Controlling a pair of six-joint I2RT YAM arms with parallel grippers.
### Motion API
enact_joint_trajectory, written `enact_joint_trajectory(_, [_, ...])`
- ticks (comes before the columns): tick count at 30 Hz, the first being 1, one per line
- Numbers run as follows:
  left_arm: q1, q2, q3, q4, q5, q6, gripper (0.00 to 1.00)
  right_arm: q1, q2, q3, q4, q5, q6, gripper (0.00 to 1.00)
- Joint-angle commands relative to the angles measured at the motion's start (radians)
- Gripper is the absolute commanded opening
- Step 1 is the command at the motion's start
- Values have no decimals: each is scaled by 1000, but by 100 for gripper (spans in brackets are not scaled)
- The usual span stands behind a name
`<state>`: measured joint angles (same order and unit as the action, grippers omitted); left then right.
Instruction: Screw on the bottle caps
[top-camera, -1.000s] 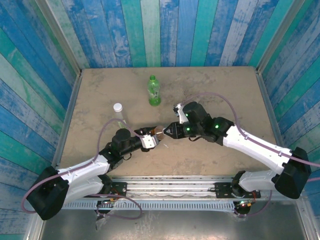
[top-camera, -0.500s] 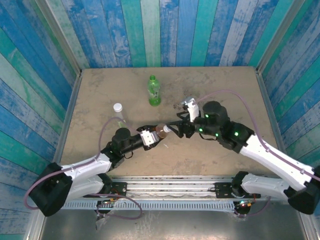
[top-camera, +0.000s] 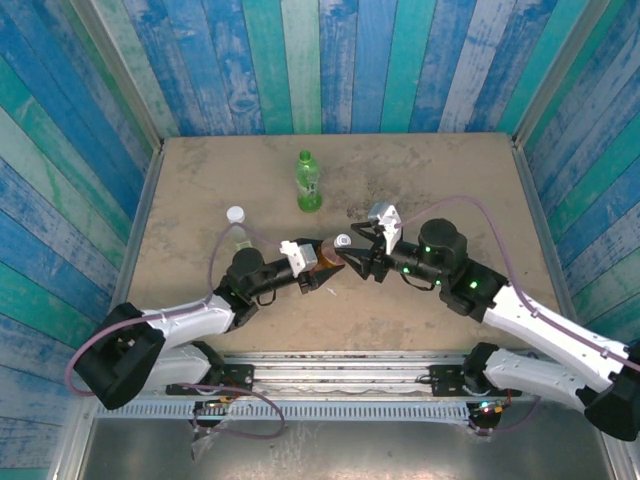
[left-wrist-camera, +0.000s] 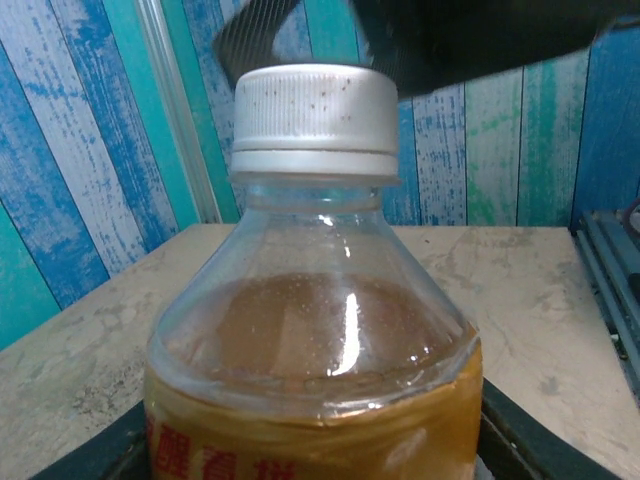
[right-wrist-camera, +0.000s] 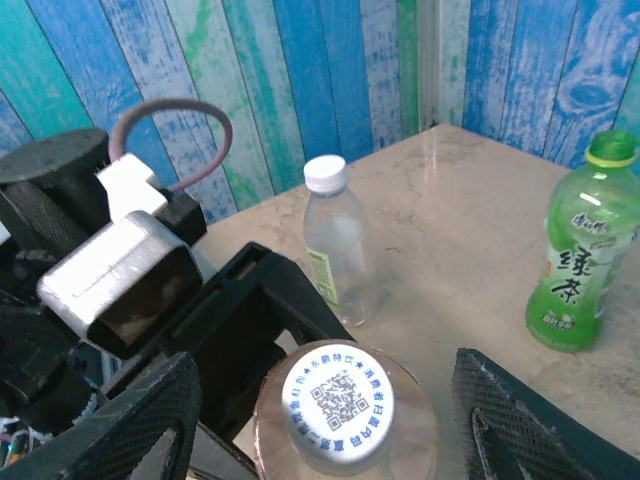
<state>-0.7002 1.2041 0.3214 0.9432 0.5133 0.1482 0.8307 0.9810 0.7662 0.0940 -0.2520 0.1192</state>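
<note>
Amber bottle (top-camera: 322, 252) is the one in play, held up between the two grippers. The left gripper (top-camera: 312, 264) is clamped round its labelled body and holds it off the table (top-camera: 450, 170), neck tipped toward the other arm. Its white cap (right-wrist-camera: 337, 403) sits square on the neck, though I can't tell how far down the thread it is.

The right gripper (top-camera: 352, 257) is spread wide. In the wrist view its fingers (right-wrist-camera: 510, 415) stand either side of the cap with a clear gap, so nothing is gripped.

Handling-wise, the cap looks small, stiff and ribbed round the side, so the ribs are the place to pinch, not the smooth top. The bottle looks like thin plastic, mostly full, so it has some heft but soft walls. My guess is that a hard squeeze dents it, and the glossy label could let it spin during a twist. A low hold on the body seems right.

Further back the clear bottle (top-camera: 238, 228) stands upright with a white top on. Beyond it is the green bottle (top-camera: 308, 182), also capped.
</note>
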Motion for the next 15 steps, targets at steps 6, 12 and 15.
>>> enact_joint_trajectory(6, [-1,6,25,20,28,-4,50,7,61,5,33,-64,10,42])
enact_joint_trajectory(12, [-1,6,15,28,-6,-1,55,10,61,-1,34,-66,-3,28])
enact_joint_trajectory(15, [-2,2,8,31,-38,0,59,9,55,-9,43,-54,-4,24])
